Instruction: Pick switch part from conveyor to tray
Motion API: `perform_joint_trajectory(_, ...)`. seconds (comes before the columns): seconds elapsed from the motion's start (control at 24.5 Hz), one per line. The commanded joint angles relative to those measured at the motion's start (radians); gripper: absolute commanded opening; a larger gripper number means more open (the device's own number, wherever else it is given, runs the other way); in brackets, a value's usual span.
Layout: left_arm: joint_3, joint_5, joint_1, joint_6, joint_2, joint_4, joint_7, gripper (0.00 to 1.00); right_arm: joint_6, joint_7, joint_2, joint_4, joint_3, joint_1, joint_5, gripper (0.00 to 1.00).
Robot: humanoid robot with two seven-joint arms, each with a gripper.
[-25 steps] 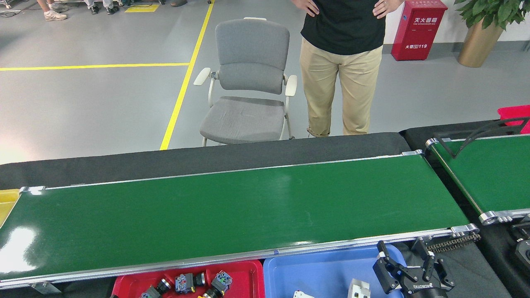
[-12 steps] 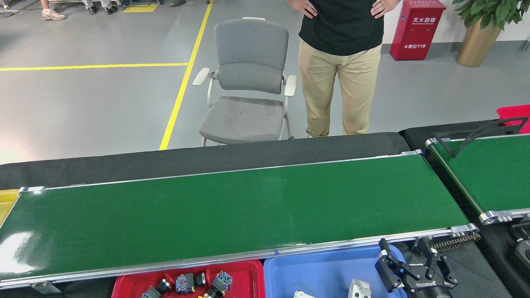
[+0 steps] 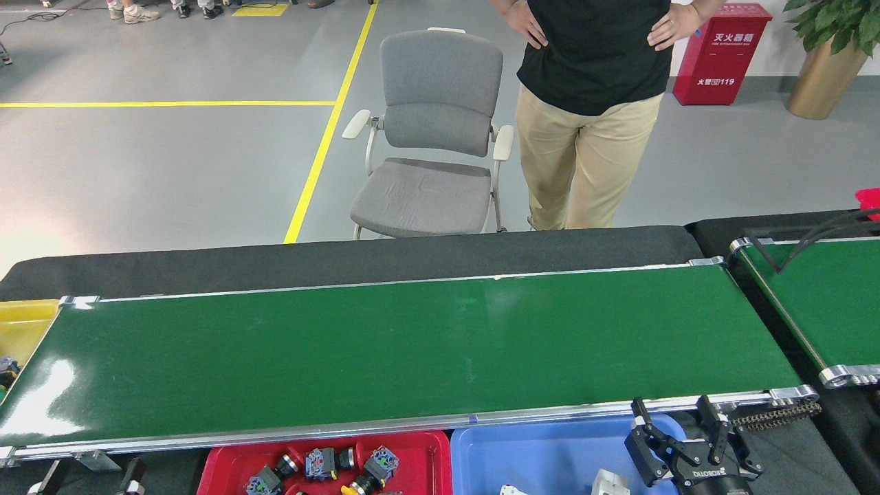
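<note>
the conveyor (image 3: 412,350) is seen running left to right across the view, its long axis slightly tilted, the right end lying farther up than the left. no switch part is seen on the belt. switch parts (image 3: 323,467) are seen in the red tray (image 3: 220,467) just below the near rail, lying at mixed angles, mostly with their long axes slanted. two pale parts (image 3: 605,482) are glimpsed at the bottom edge of the blue tray (image 3: 536,454), cut off by the frame.

the right gripper (image 3: 677,430) is held over the right end of the blue tray, just below the near rail, its black fingers spread wide with nothing between them. the parts in the red tray lie well to its left; the pale parts lie just beside it. the left gripper is partly in view at the bottom left edge.

a second belt (image 3: 825,302) sits to the right, a yellow bin (image 3: 24,330) at the left end. beyond the conveyor a grey chair (image 3: 433,137) and a person (image 3: 591,103), hands on hips, are seen; a red box (image 3: 722,55) and a potted plant (image 3: 828,62) stand behind.
</note>
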Motion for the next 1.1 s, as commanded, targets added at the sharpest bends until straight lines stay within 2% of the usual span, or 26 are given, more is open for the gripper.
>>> perform_joint_trajectory(0.0,0.002,-0.002,-0.004,-0.004,0.015,-0.008,0.002,0.99,0.001,-0.001,-0.006,-0.011,-0.005,-0.003,-0.004,0.99)
perform_joint_trajectory(1.06,0.001,-0.006,-0.030,0.004,0.014,-0.008,0.007,1.00,0.014,-0.001,0.001,-0.020,-0.031,0.004,-0.004,0.99)
